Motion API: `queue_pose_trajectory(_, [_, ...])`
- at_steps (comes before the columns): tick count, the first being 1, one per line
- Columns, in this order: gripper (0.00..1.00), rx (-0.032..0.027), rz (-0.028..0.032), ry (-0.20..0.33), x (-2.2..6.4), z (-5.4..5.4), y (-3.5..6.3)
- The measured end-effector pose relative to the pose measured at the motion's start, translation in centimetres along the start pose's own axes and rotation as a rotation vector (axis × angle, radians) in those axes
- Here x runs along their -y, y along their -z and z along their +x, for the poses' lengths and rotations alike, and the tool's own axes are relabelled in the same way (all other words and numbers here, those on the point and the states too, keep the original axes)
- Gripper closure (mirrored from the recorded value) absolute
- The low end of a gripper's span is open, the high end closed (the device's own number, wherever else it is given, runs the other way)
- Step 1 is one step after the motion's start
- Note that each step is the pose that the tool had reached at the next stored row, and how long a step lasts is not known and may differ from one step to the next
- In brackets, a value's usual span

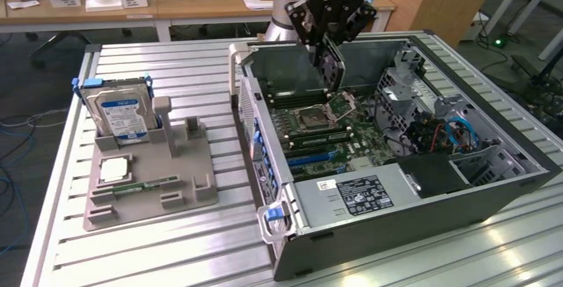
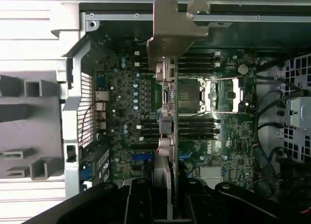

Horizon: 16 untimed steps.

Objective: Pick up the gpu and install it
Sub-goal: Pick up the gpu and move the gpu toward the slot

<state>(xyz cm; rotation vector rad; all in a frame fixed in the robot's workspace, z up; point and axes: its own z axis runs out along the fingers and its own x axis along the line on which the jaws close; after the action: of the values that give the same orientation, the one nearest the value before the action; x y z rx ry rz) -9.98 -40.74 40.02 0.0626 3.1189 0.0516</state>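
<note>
My gripper [image 1: 330, 44] hangs over the open computer case [image 1: 264, 168] and is shut on the gpu [image 1: 333, 70]. The card is a thin board held on edge, pointing down toward the motherboard [image 1: 321, 138], with its lower end above the CPU socket [image 1: 339, 107]. In the wrist view the gpu [image 2: 167, 112] appears edge-on with its silver bracket [image 2: 170, 37] at the far end. It runs out from between my gripper [image 2: 167, 195] fingers [image 2: 138, 199] over the motherboard [image 2: 126, 97]. It hangs clear of the board and its slots.
A grey holder [image 1: 149, 175] on the slatted table [image 1: 158, 254] carries a silver hard drive [image 1: 123, 112], a small square chip [image 1: 115, 169] and a narrow green memory stick [image 1: 145, 186]. Inside the case are a power supply [image 1: 360, 194], cables [image 1: 449, 135] and a drive cage [image 1: 413, 82].
</note>
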Motion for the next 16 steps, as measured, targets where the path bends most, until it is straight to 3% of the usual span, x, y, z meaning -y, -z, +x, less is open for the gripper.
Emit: queue_pose_trajectory(16, [0.72, -0.0002, 0.0001, 0.000, -0.23, -5.6, -0.12])
